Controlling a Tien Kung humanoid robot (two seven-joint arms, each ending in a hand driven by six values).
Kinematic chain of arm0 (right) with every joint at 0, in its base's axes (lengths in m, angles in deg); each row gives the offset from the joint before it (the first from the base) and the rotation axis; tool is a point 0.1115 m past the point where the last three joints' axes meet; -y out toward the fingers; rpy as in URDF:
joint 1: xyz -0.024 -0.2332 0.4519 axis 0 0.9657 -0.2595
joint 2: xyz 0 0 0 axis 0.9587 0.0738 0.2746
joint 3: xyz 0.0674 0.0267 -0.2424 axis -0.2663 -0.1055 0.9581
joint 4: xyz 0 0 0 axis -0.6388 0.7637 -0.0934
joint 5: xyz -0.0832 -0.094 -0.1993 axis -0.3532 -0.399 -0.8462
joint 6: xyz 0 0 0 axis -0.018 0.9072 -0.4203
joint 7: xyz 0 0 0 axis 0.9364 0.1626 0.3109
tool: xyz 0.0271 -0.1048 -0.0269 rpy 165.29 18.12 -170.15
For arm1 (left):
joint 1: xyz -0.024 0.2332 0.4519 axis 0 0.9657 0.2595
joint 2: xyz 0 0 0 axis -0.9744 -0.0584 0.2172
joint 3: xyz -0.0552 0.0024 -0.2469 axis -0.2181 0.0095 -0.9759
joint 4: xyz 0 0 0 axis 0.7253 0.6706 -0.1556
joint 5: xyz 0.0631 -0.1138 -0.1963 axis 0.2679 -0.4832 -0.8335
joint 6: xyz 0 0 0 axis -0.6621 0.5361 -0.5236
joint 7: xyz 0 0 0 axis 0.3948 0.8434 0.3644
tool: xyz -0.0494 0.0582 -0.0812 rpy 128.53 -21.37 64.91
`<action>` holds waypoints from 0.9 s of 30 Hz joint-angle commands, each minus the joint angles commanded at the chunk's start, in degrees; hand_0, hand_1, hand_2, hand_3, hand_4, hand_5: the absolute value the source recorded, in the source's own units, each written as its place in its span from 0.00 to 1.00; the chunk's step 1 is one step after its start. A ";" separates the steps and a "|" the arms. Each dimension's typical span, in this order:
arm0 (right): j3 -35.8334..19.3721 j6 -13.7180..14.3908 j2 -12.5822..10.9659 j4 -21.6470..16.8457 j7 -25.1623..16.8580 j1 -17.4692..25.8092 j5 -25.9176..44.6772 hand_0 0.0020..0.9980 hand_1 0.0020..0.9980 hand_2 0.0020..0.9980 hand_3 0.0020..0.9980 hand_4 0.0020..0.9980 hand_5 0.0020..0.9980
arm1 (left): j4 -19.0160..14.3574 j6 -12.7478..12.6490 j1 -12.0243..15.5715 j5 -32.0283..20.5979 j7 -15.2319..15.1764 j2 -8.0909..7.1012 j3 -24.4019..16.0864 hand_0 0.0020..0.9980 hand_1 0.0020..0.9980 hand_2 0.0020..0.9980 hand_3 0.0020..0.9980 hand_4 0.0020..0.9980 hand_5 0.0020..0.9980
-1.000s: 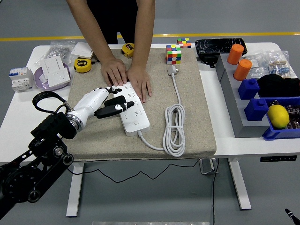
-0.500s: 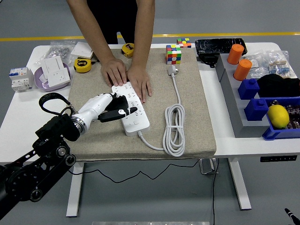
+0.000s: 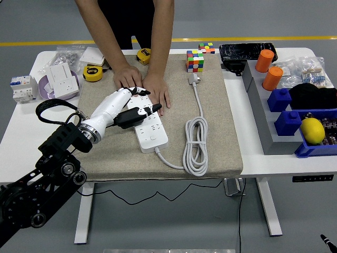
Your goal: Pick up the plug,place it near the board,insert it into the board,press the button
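Mat: you have a coarse beige felt pad (image 3: 221, 132) laid over the white table (image 3: 21, 132).
Board: a smooth white plastic power strip (image 3: 150, 126) lies at an angle on the pad; its far end sits under the person's hands (image 3: 142, 84), which press flat on it.
Plug: the small white plug (image 3: 194, 79) rests on the pad just in front of the colour cube (image 3: 195, 61), well apart from your hand; its glossy cable (image 3: 195, 145) runs down into a long oval coil.
Left hand: your white-shelled left hand (image 3: 134, 108) reaches in low over the strip, palm down, fingers (image 3: 148, 109) extended and loosely spread, gripping nothing. You cannot tell from here whether a fingertip touches the strip.
Change: half a second ago your hand lay nearer the strip's near end; it has moved up toward the person's hands, with the wrist higher.
Right arm: out of view.
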 joint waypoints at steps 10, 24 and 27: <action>0.11 0.03 -0.25 0.00 0.11 0.16 -0.30 1.00 0.80 0.72 0.73 1.00 0.88 | -3.28 20.20 -2.66 0.92 19.11 -1.05 -2.88 0.13 0.05 0.17 0.74 0.44 0.10; 0.58 0.15 -0.50 0.00 0.23 -0.26 0.01 1.00 0.80 0.72 0.73 1.00 0.88 | 1.69 26.49 -5.55 -7.47 19.62 -0.06 1.23 0.12 0.04 0.18 0.91 0.44 0.04; 0.62 0.18 -0.51 0.00 0.23 -0.45 -0.02 1.00 0.80 0.72 0.73 1.00 0.88 | 3.34 27.29 -6.39 -9.40 19.62 0.14 2.24 0.12 0.04 0.18 0.91 0.44 0.04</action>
